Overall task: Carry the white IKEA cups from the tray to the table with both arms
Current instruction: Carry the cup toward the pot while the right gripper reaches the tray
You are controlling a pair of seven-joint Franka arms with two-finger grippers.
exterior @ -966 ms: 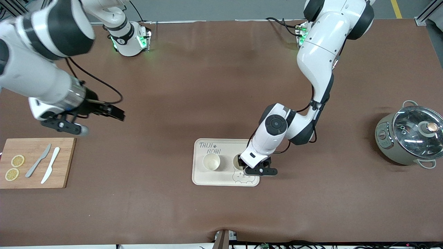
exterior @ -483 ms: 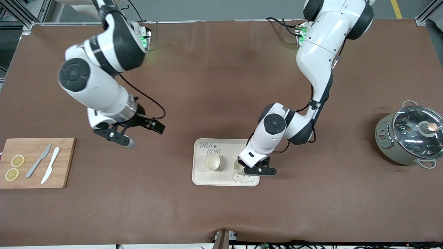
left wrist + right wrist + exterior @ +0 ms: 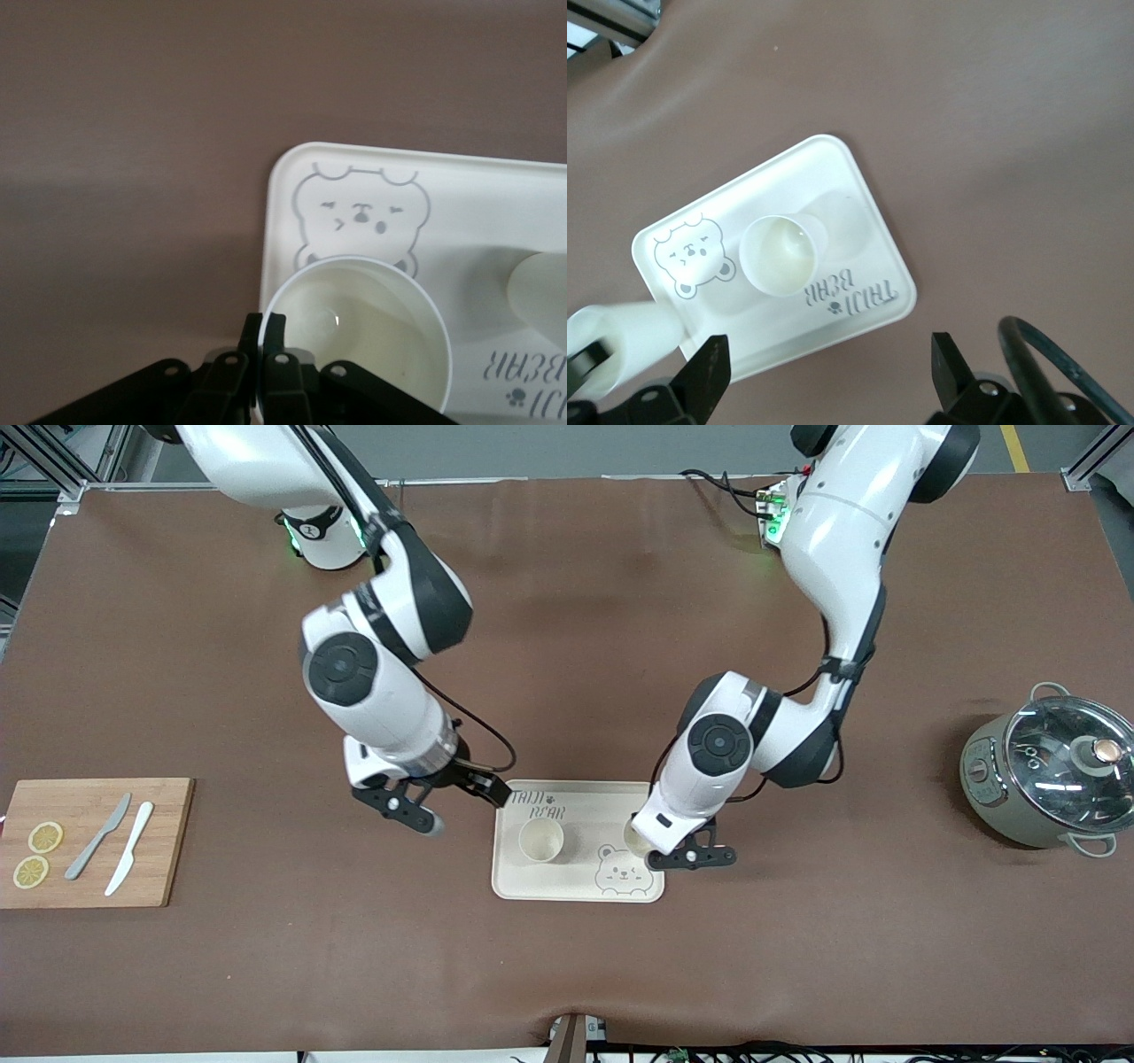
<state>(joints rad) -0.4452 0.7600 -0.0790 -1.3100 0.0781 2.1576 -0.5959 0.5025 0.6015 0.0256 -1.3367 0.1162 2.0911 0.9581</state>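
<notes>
A cream tray [image 3: 576,887] with a bear print lies on the brown table. One white IKEA cup [image 3: 541,839] stands upright on it; it also shows in the right wrist view [image 3: 780,253] on the tray [image 3: 859,221]. My left gripper [image 3: 654,850] is shut on the rim of the second white cup [image 3: 636,835] and holds it over the tray's edge at the left arm's end. In the left wrist view my left gripper [image 3: 264,329] pinches that cup [image 3: 363,336] above the bear print. My right gripper [image 3: 400,813] is open and empty over the table beside the tray, toward the right arm's end [image 3: 828,372].
A wooden cutting board [image 3: 159,841] with two lemon slices and two knives lies at the right arm's end of the table. A grey-green pot with a glass lid [image 3: 1050,775] stands at the left arm's end.
My right arm has swung from over the cutting board's side to beside the tray. My left gripper has lifted its cup off the tray toward the left arm's end, uncovering the bear print.
</notes>
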